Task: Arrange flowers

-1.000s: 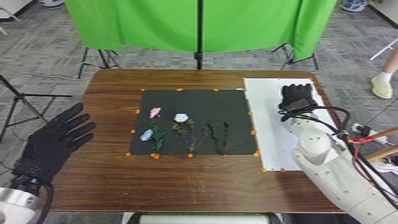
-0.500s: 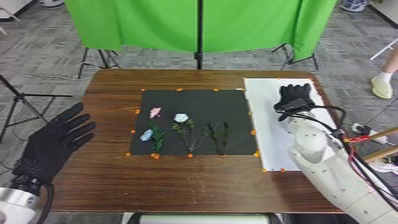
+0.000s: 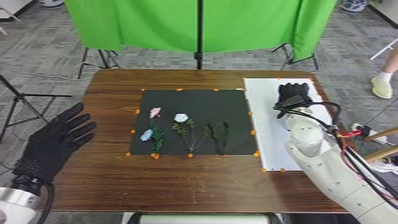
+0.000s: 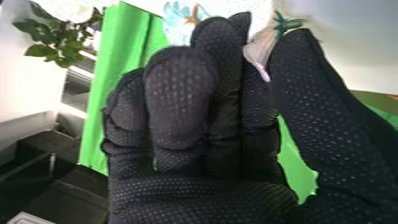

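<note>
One left hand (image 3: 55, 142), left of the black mat, fingers spread and straight, nothing held; presumably parked to leave the right arm room.

Black mat (image 3: 169, 98) = landmark. On its left part: pink bloom (image 3: 155, 112), blue bloom (image 3: 147, 135). Near its middle: white bloom (image 3: 181, 118). Right of that, on the mat: dark green stems (image 3: 218, 136). Spacing probably intended so each stem can be picked singly; dark ground likely helps them stand out.

Right of mat: white sheet (image 3: 276, 150), likely the arranging area. Right hand (image 3: 295, 93) above its far part, fingers curled in, thumb close to them, no grip evident. Pale petals (image 4: 258, 50) by its fingertips; contact: cannot tell.
</note>
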Controlling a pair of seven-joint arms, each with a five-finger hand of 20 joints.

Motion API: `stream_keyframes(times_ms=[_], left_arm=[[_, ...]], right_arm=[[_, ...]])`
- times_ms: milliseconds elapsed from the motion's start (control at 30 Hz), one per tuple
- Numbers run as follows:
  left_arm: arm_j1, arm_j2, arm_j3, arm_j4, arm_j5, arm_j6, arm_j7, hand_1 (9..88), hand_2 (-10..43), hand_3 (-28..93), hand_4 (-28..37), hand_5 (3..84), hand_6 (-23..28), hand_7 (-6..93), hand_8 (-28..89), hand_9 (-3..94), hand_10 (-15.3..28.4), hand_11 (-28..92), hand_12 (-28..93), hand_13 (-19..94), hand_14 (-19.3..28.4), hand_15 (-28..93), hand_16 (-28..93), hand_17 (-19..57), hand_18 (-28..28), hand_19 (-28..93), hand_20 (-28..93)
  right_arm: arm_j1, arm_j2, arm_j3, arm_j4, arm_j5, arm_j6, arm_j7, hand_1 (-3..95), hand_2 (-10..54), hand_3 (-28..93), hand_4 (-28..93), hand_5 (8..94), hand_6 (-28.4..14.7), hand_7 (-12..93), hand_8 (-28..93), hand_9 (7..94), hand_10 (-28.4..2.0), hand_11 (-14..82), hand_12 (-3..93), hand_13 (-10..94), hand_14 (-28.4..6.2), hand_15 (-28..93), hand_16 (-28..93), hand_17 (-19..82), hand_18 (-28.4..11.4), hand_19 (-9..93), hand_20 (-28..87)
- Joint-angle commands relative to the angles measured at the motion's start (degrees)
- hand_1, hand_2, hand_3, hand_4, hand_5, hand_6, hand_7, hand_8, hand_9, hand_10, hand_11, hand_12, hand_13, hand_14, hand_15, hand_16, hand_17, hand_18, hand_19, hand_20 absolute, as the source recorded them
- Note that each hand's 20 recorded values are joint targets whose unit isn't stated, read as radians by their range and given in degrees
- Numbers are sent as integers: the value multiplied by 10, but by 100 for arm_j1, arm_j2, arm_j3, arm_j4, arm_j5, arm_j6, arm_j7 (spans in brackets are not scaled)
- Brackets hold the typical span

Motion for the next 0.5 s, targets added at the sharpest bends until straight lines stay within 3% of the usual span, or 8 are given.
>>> stream_keyframes(times_ms=[33, 233, 500], left_arm=[[27, -20, -17, 44, 14, -45, -91, 245, -10, 706, -279, 256, 17, 204, -117, 222, 101, 205, 153, 160, 134, 298, -10, -118, 188, 394, 68], [38, -5, -29, 46, 18, -64, -73, 246, -9, 706, -278, 255, 16, 206, -117, 221, 101, 206, 154, 159, 134, 297, -10, -118, 189, 397, 68], [27, -4, -3, 41, 14, -83, -100, 246, -9, 705, -278, 256, 17, 206, -117, 221, 101, 206, 155, 159, 135, 297, -10, -118, 189, 397, 68]], right_arm=[[-201, 97, -34, -37, -114, 453, -223, 467, -95, 829, -282, 755, 10, 469, -129, 877, -20, 286, 490, 824, -14, 607, 297, 347, -192, 842, 427], [-269, 148, -35, -705, 109, 769, -369, 467, -95, 837, -283, 756, 7, 472, -130, 881, -22, 287, 493, 826, -15, 611, 304, 350, -192, 847, 428], [-112, -352, -423, -1528, 328, 975, -1202, 461, -95, 843, -283, 753, 6, 478, -132, 878, -25, 288, 497, 820, -17, 615, 311, 345, -190, 848, 429]])
